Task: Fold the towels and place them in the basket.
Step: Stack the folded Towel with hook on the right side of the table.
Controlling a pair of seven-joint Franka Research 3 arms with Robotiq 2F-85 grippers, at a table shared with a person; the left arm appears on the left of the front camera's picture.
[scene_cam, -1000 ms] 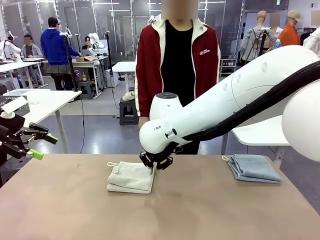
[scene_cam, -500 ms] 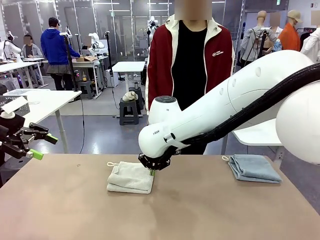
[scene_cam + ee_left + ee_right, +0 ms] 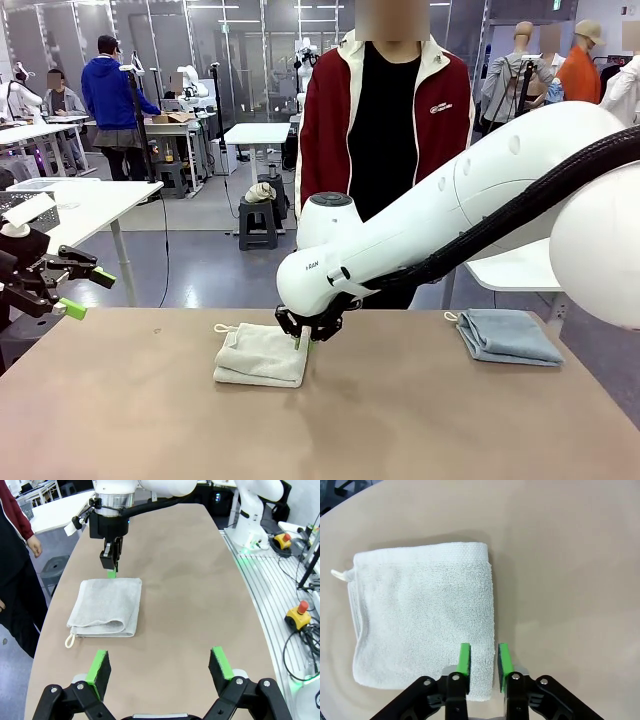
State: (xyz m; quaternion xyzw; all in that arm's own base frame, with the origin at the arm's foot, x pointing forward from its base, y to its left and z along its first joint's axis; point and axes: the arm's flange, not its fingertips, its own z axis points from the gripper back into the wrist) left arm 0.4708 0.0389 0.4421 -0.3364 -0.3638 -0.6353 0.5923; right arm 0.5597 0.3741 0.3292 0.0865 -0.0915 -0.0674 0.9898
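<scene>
1. My right fingers [image 3: 481, 661] hang above the near-right edge of the cream-white towel [image 3: 262, 354]. They stand slightly parted with a narrow gap, and nothing is between them.
2. That towel lies folded into a small rectangle on the desk [image 3: 400, 420], a little left of centre, its hanging loop [image 3: 222, 328] at the far-left corner.
3. My left fingers [image 3: 160, 666] are spread wide and empty, held off the desk's left edge, well apart from the towel.
4. The pale blue towel [image 3: 507, 336] lies folded at the far-right corner of the desk.
5. A person in a red jacket [image 3: 385, 120] stands at the far side.
</scene>
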